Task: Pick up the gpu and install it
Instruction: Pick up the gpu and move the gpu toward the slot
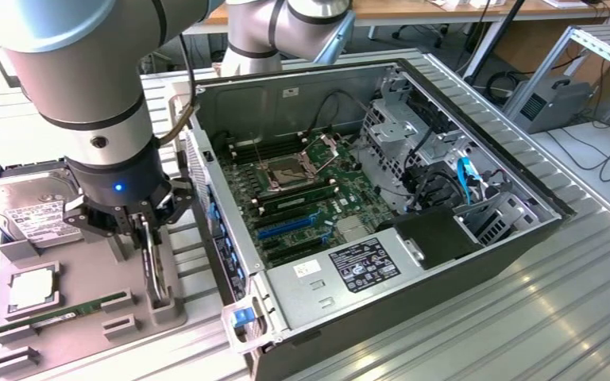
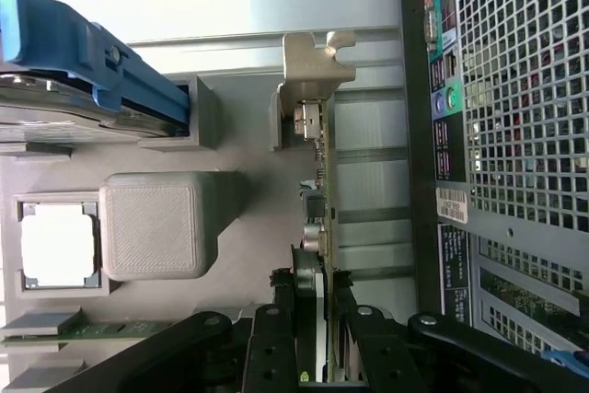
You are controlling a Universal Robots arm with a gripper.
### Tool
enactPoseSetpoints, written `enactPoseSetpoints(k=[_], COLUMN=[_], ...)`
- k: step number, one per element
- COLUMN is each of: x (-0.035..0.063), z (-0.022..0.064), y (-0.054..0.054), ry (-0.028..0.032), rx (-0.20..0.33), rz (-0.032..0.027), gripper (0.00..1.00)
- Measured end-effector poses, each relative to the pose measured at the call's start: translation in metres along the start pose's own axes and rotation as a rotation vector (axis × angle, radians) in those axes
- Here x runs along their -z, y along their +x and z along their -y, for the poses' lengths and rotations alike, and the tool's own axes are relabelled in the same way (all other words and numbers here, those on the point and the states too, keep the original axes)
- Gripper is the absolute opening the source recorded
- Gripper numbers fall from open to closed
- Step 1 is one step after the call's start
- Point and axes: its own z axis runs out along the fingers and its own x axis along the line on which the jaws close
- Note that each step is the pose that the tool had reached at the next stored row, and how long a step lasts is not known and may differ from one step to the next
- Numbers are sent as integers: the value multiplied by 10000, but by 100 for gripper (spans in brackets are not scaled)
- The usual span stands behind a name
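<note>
Closest to my wrist camera, the gripper (image 2: 313,281) is clamped on the gpu (image 2: 320,172), which stands on edge in the grey holder tray (image 2: 248,255) beneath it, with the open computer case (image 2: 515,89) just beside them.

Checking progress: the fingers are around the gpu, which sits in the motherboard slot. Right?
No. The fingers are around the gpu, but it stands in the grey holder tray outside the case, as the exterior view shows.
</note>
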Motion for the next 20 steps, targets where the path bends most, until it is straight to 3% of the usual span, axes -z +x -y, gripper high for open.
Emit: enactPoseSetpoints(k=[20], x=[131], z=[-5], y=[-3], ry=[0], rx=[0], rz=[0], gripper=[27])
